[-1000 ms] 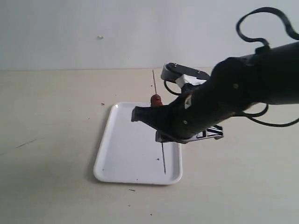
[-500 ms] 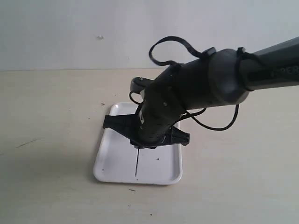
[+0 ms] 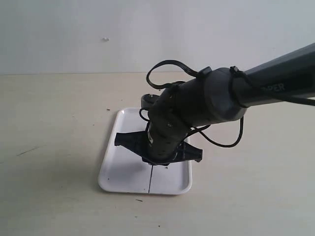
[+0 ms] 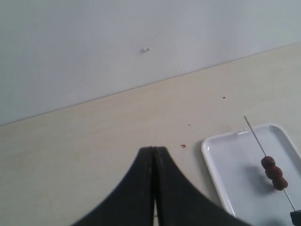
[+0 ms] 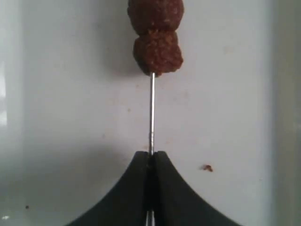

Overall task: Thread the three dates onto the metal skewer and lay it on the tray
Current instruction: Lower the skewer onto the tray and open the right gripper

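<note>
While the right gripper (image 5: 150,157) hung low over the tray (image 5: 70,103), its fingers (image 5: 134,188) were pinched together on the metal skewer (image 5: 151,113), with no gap showing beyond the rod's own thinness; the rod ran straight out ahead of the fingertips, and the 3 dates (image 4: 274,172) sat on it in a touching row a short way beyond them. From the right wrist only 2 of the fruits showed, the nearest just ahead of the grip; behind the fingers a bare length of rod (image 3: 149,179) reached toward the tray's rim (image 3: 118,169). Whether the skewer rested on the white surface or hung just above it, I could not tell.

The left gripper (image 4: 154,149) had its fingers pressed flat against each other with nothing between them; it stood over the bare tabletop (image 4: 94,141), with the tray and the loaded skewer off to one side and well apart from its fingertips.

The rod looked light, stiff and smooth, so a 2-finger pinch would likely let it swivel or roll; the fruit made it heavier ahead of the grip. The dates looked soft and wrinkled, probably sticky; squeezing them could dent them or push them along the metal. Bare metal just behind the fruit, where the fingers sat, seemed the right place to hold; letting go close to the tray would keep the rod from bouncing or rolling toward the low rim.
</note>
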`<move>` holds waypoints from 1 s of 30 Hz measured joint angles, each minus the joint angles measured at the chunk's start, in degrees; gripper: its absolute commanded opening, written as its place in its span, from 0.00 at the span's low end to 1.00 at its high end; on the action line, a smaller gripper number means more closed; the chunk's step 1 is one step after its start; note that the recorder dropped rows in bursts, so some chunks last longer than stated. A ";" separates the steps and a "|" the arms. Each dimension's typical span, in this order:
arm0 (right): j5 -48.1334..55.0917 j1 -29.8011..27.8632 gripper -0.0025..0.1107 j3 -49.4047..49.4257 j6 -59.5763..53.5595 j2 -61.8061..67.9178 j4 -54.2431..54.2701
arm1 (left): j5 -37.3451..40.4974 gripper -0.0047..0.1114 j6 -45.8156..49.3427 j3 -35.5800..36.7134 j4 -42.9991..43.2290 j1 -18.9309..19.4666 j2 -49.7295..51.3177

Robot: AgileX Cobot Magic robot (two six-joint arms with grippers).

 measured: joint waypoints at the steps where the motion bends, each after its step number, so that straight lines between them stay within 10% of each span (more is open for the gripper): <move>1: 0.00 0.00 0.21 -0.10 0.00 0.00 -0.27 | 0.00 0.04 0.00 0.00 0.00 0.00 0.00; 8: -0.70 0.00 0.39 -0.13 0.13 0.00 -0.79 | 0.00 0.04 0.00 0.00 0.00 0.00 0.00; 30: 1.65 0.40 0.39 -0.64 -8.04 -3.03 4.12 | 0.30 0.04 0.55 0.00 -0.23 0.00 0.00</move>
